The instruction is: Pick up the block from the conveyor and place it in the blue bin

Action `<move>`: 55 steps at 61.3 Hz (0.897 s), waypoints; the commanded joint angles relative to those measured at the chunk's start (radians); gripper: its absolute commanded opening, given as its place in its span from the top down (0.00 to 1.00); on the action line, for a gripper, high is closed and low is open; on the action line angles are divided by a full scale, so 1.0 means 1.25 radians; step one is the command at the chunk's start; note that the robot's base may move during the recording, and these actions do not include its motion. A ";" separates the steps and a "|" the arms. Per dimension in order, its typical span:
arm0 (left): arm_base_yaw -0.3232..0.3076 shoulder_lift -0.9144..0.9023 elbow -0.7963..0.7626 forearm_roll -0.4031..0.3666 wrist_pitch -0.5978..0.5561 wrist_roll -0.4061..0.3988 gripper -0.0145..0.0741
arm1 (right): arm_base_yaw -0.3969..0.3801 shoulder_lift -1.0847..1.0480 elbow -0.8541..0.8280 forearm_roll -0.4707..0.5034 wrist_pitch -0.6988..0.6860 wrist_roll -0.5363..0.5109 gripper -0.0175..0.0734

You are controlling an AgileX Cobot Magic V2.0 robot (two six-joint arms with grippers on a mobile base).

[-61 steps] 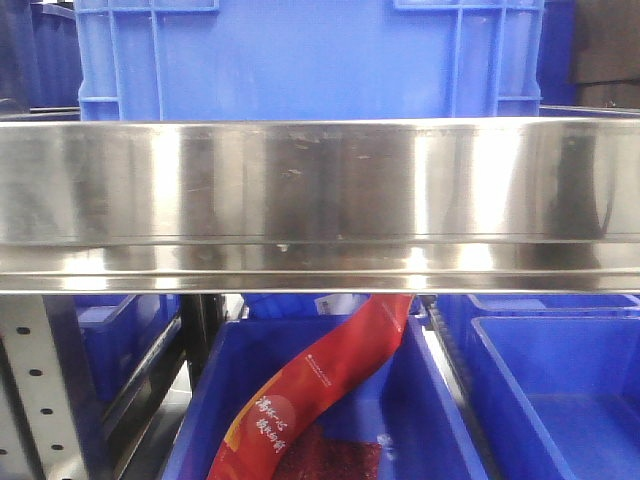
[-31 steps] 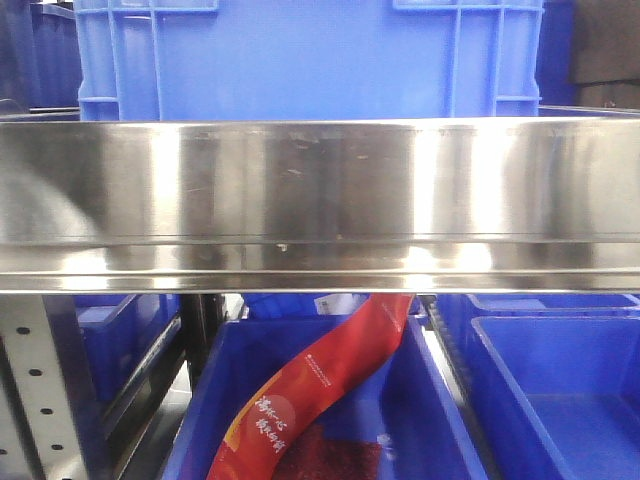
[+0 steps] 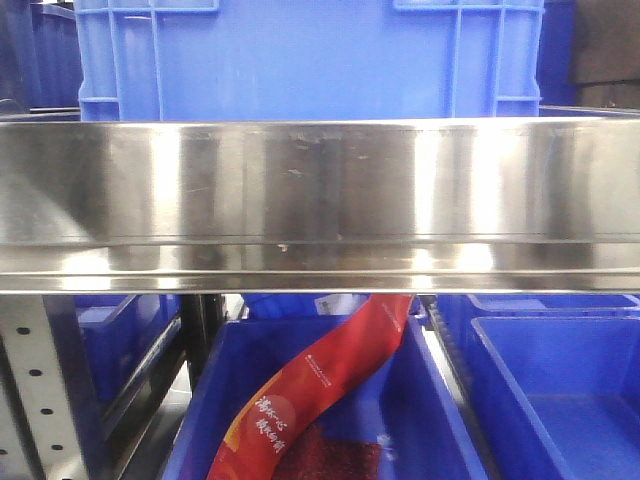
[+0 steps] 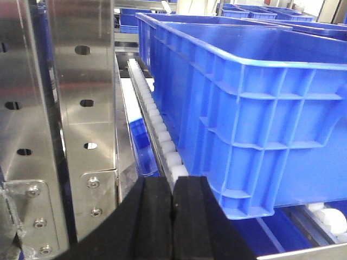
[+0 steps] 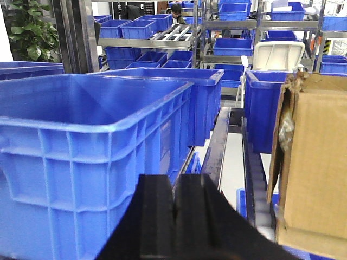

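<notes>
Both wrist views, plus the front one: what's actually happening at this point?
Nothing is being handled. The left gripper and right gripper are both shut and empty, each beside a large blue bin. No block shows in any view. The front view faces a steel rail with a blue crate above; a red packet hangs into a lower bin. A cardboard box sits at the right.

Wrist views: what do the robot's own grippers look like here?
Both look alike. The left gripper and right gripper each show two thick matte black jaws, blocky with rounded top corners. No cables, markings or arm links are in view.
</notes>
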 commanded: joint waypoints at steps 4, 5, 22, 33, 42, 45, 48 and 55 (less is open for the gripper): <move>0.004 -0.005 0.000 -0.009 -0.012 -0.002 0.96 | -0.011 -0.080 0.075 0.010 -0.060 0.001 0.99; 0.004 -0.005 0.000 -0.009 -0.012 -0.002 0.96 | -0.017 -0.093 0.086 0.011 -0.060 0.001 0.99; 0.004 -0.005 0.000 -0.009 -0.012 -0.002 0.96 | -0.148 -0.348 0.338 0.004 -0.046 0.091 0.99; 0.004 -0.005 0.000 -0.009 -0.012 -0.002 0.96 | -0.191 -0.475 0.391 -0.006 -0.006 -0.012 0.99; 0.004 -0.004 0.000 -0.009 -0.009 -0.002 0.96 | -0.192 -0.481 0.391 -0.011 -0.010 -0.027 0.99; 0.004 -0.005 0.000 -0.009 -0.010 -0.002 0.96 | -0.192 -0.481 0.391 -0.011 -0.015 -0.027 0.99; 0.004 -0.005 0.000 -0.009 -0.010 -0.002 0.96 | -0.192 -0.481 0.391 -0.011 -0.016 -0.027 0.99; 0.004 -0.005 0.000 -0.009 -0.010 -0.002 0.96 | -0.192 -0.481 0.391 -0.011 -0.016 -0.027 0.99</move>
